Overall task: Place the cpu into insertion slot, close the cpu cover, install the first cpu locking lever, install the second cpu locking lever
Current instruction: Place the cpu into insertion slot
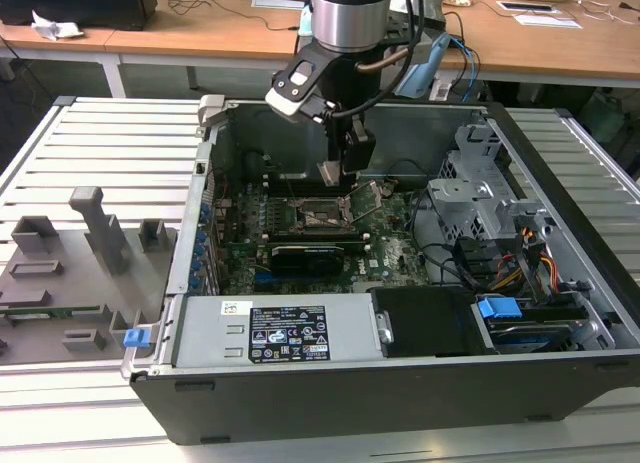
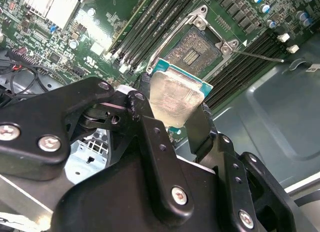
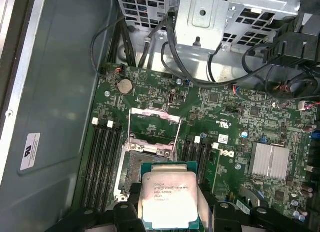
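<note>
Wooden desks [image 1: 200,38] line twelve o'clock in the exterior view, behind an open grey steel case [image 1: 350,403] whose power supply [image 1: 210,333] bears a printed label [image 1: 287,333] too small to read, and my arm reaches straight down, gripper [image 1: 338,163] pinching the flat silver-topped cpu [image 3: 169,199] above the insertion slot [image 3: 132,167], its cover [image 3: 155,113] raised.

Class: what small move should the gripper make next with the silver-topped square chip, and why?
Probably ease the gripper across until the silver-topped square cpu it clamps sits squarely over the dark-framed square insertion slot. The chip hangs seemingly offset from the empty slot, whose thin silver cpu cover stands open.
</note>
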Available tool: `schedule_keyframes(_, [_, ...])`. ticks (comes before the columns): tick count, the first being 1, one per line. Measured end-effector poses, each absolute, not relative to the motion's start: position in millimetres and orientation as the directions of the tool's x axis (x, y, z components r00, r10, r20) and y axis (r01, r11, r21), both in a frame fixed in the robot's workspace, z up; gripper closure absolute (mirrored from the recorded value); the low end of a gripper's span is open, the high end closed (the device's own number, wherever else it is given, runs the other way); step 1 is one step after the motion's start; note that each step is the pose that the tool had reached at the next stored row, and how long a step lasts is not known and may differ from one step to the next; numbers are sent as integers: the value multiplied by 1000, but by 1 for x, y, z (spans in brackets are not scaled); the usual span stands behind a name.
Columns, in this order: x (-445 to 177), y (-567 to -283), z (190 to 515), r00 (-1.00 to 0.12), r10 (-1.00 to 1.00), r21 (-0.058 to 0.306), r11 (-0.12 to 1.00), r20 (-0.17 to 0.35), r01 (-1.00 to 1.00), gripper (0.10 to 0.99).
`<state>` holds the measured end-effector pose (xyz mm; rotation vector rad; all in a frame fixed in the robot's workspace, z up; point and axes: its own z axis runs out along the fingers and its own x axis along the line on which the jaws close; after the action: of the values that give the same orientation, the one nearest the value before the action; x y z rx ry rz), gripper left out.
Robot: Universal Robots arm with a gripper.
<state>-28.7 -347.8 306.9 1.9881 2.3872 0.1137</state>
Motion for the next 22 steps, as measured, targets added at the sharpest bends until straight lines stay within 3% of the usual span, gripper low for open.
schedule_keyframes(15, [-29, -348, 298, -177, 984, 76, 175, 21, 982, 561])
schedule_keyframes(22, [-29, -348, 294, -89, 996, 77, 87, 22, 993, 561])
